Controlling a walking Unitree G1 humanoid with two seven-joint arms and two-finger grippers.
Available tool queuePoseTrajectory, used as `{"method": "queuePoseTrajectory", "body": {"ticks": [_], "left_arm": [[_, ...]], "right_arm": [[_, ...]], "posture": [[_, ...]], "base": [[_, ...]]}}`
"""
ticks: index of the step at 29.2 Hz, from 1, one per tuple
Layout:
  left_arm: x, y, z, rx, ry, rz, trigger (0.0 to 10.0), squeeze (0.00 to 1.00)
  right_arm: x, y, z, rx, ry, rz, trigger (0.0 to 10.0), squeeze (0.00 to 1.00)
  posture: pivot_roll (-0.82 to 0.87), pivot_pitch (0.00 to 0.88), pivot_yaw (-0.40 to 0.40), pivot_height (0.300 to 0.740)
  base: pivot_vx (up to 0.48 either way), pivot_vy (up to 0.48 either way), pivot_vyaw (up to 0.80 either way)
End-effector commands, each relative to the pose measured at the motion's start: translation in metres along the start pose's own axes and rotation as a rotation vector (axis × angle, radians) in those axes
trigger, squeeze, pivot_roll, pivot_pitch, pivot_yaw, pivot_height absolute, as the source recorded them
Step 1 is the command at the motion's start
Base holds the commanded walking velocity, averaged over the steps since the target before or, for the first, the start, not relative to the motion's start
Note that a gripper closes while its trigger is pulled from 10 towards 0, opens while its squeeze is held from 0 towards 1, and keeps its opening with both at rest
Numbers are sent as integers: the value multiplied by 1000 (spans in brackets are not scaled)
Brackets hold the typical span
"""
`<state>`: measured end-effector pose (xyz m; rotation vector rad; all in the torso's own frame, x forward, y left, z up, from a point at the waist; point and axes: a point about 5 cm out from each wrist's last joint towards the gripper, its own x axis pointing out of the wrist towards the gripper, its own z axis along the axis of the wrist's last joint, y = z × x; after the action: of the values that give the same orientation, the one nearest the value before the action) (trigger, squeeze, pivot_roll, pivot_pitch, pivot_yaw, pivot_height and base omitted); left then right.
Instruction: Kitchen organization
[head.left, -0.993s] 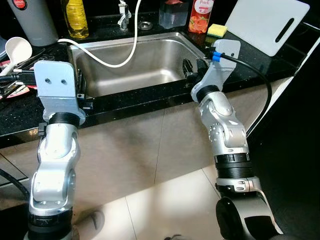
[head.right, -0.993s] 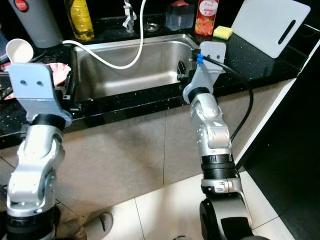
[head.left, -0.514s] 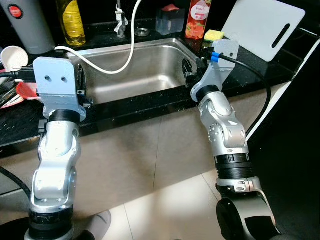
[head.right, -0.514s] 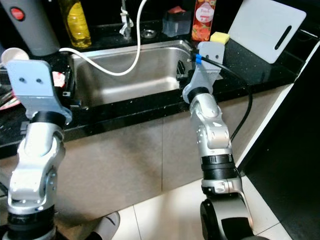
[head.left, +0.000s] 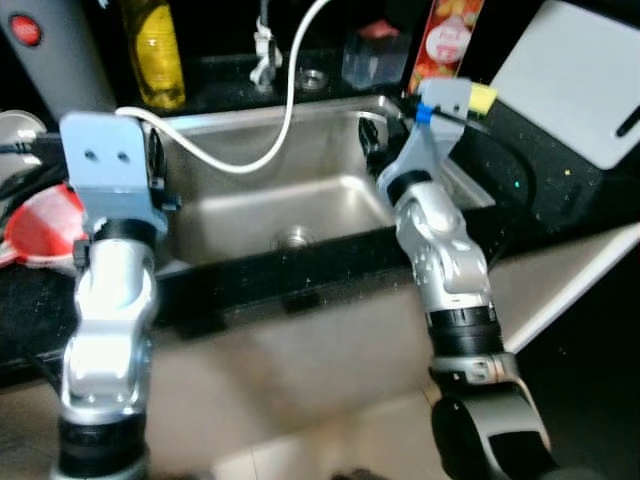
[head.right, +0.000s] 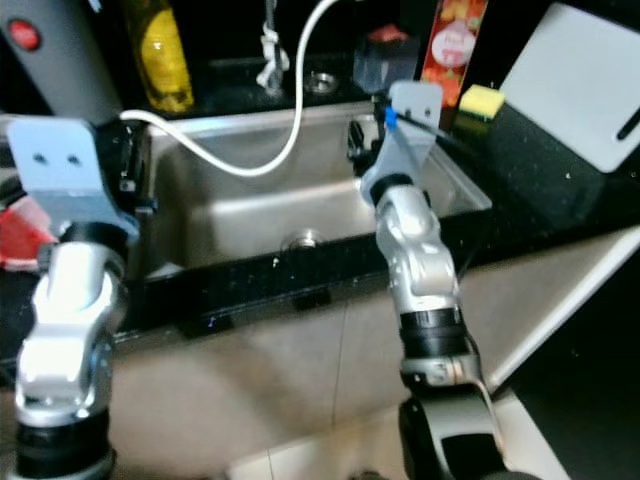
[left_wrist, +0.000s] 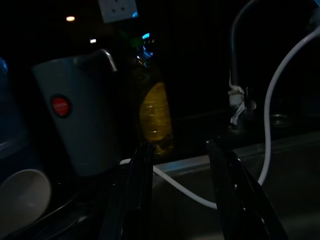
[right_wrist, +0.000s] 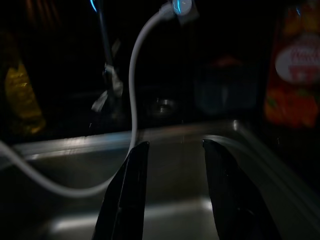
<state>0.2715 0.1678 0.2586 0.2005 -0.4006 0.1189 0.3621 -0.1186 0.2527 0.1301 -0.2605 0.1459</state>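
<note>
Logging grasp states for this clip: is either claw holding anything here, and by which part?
Nothing is held. The left claw and the right claw are both open over the sink, with only empty space between the fingers.

Both arms raised forward; left tool (left_wrist: 182, 192), right tool (right_wrist: 172, 187) parted, unladen.

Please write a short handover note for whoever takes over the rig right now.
Left pincer: open, empty, raised at the sink's left edge.
Right pincer: open, empty, raised over the sink's right rim.
White hose droops into the basin. Yellow bottle and grey jug stand behind on the left; juice carton, sponge and white cutting board on the right; red item on the left counter.
Done: nothing grasped. Left: all the organizing.
</note>
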Motion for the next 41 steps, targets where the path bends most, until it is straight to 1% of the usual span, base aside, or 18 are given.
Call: {"method": "queuePoseTrajectory", "body": {"ticks": [1, 12, 29, 41], "left_arm": [[-2, 3, -3, 5, 12, 18, 10000, 0], [-2, -1, -2, 9, 10, 9, 10000, 0], [-2, -6, -4, 4, 19, -6, 10000, 0], [-5, -12, -7, 2, 36, -21, 10000, 0]], "right_arm": [[0, 6, -2, 9, 1, 14, 10000, 0], [2, 9, -5, 4, 8, 31, 10000, 0], [2, 9, -4, -6, 6, 34, 10000, 0], [2, 9, -7, -31, 26, 39, 10000, 0]], "posture": [[168, 0, -7, 740], [173, 0, -11, 740], [167, 0, -8, 740], [168, 0, -17, 740]], "base": [[0, 0, 0], [0, 0, 0], [0, 0, 0], [0, 0, 800]]}}
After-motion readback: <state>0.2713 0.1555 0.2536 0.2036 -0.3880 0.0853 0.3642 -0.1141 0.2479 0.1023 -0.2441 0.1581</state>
